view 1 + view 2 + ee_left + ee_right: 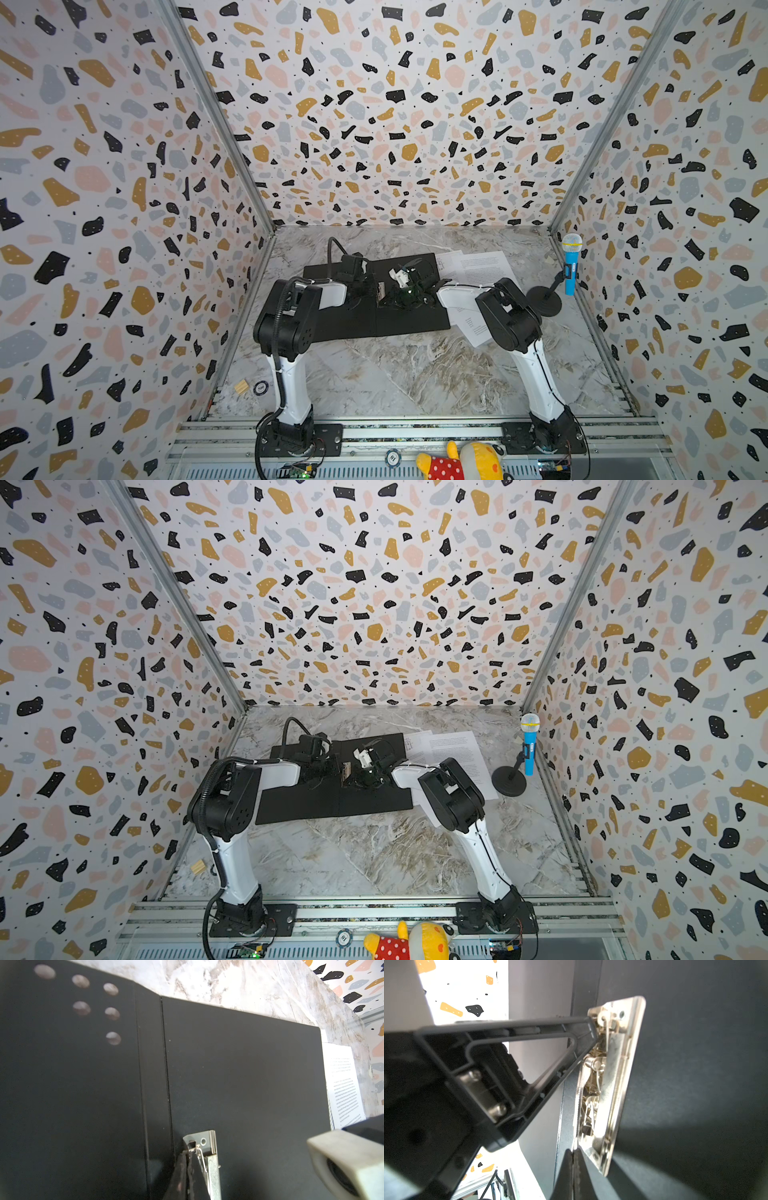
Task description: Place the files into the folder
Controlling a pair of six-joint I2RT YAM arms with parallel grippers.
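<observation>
blue toy microphone on a black stand at the marble worktop's right edge; wooden block and round disc front left.

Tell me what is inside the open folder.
Only the metal clip shows on the folder's black inside; the files lie beside it. The arms cover its middle.

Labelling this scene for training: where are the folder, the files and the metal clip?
folder (374, 324): in a top view, bare black inside panel.
files (482, 266): in a top view, printed top sheet.
metal clip (612, 1076): right wrist view, its base plate.
</observation>
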